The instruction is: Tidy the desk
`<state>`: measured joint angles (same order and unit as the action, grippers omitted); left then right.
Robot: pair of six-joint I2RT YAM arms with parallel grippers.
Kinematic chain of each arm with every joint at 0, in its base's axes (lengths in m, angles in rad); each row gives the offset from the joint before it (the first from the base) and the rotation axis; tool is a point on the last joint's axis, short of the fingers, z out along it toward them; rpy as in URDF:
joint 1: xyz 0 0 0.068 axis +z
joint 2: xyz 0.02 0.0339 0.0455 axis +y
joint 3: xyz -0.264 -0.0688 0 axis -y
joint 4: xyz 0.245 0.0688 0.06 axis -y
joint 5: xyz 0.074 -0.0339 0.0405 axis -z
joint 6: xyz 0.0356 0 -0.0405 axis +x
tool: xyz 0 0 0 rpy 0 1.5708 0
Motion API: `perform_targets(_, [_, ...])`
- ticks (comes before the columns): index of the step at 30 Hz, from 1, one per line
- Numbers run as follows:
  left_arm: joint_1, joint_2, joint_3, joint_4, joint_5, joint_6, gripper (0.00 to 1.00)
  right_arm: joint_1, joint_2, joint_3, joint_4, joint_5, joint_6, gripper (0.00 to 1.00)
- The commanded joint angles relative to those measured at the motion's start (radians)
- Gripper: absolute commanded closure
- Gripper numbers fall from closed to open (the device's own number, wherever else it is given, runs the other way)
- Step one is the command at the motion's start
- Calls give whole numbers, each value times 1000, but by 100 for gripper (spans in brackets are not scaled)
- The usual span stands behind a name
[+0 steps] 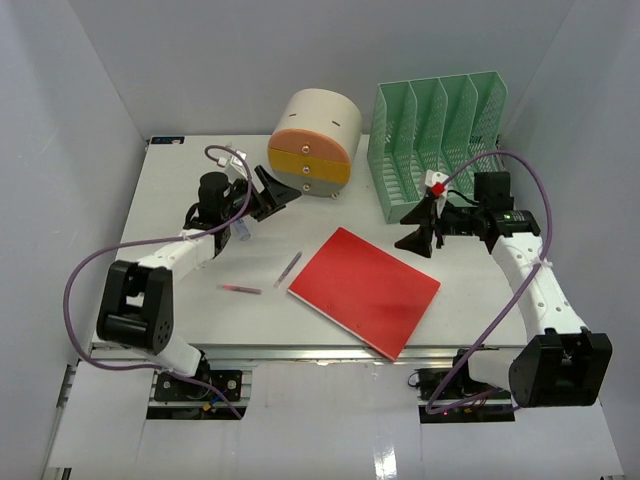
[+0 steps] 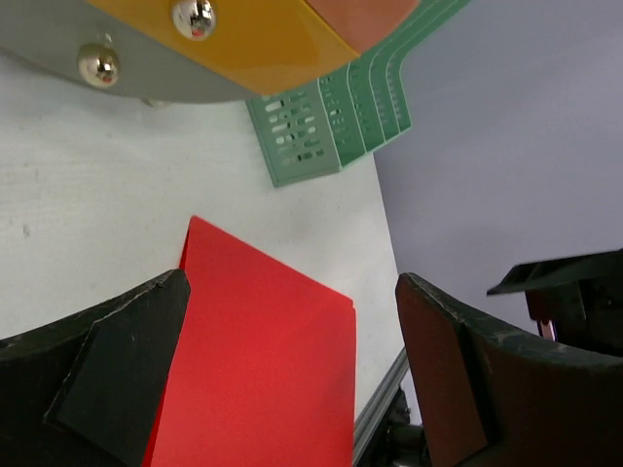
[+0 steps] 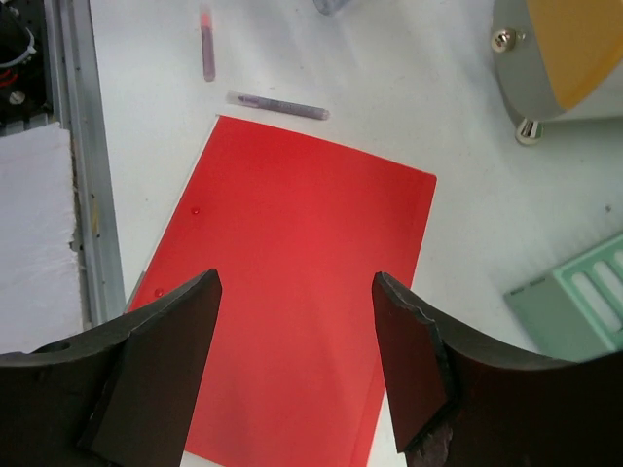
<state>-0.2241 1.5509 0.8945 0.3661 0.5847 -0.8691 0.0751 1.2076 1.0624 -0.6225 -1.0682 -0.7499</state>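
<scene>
One red folder lies flat at the front of the white desk, its nearest corner appearing to reach the metal rail. Just left of the folder rest a red pen and a dark pen. Beyond the folder's far right edge hangs the right gripper, jaws parted and empty. Beyond its far left, the left gripper gapes wide, holding nothing. Behind the folder stand a rounded drawer unit and a green file rack. The desk, broad and rigid, looks too heavy to shift. The folder, probably thin, light and bendy, seems best pinched at that rail-side corner.
</scene>
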Motion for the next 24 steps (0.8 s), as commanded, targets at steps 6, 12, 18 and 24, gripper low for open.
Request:
perform_targets(6, [-7,237,204,88,-41,-137,2,-180,-115,-152,55,-214,35,33])
perform_targets(12, [-31,366,353,48,-83,-179,9,-207,-113,-173,63,-225,41,34])
perform_targets(18, [-37,427,445,-15,-152,-189,27,-230,-130,-180,64,-237,42,34])
perform_targets(24, [-37,461,470,-18,-194,-219,41,-245,-128,-181,65,-259,46,34])
